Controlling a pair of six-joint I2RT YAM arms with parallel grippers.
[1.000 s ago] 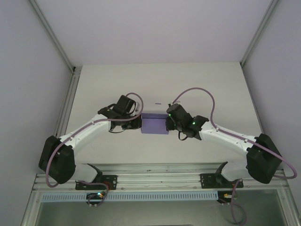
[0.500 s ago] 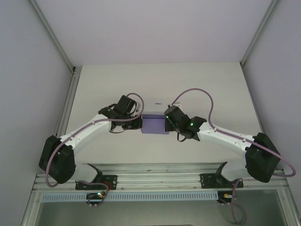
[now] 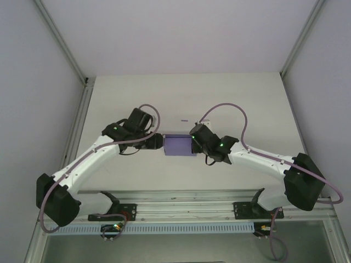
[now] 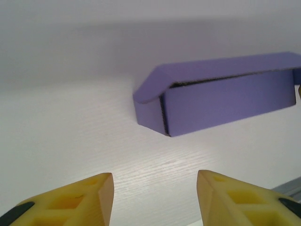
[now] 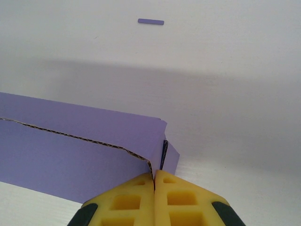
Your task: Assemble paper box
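The purple paper box (image 3: 180, 146) stands folded up on the white table between the two arms. In the left wrist view the paper box (image 4: 225, 101) lies ahead and to the right, its lid slightly raised over a dark gap. My left gripper (image 4: 155, 188) is open, a short way off the box's left end (image 3: 159, 141), with bare table between its fingers. My right gripper (image 5: 154, 175) is shut, pinching the thin card edge at the box's right corner (image 5: 70, 150); from above the right gripper (image 3: 193, 143) sits against the box's right end.
A small purple card scrap (image 3: 184, 121) lies on the table just beyond the box, also the purple scrap (image 5: 151, 21) far ahead of the right wrist. Metal frame posts (image 3: 60, 44) and side walls bound the table; a rail (image 3: 181, 211) runs along the near edge.
The left arm has swung out to the left and its gripper has drawn back from the box's left end. The right gripper has hardly moved, still on the box.
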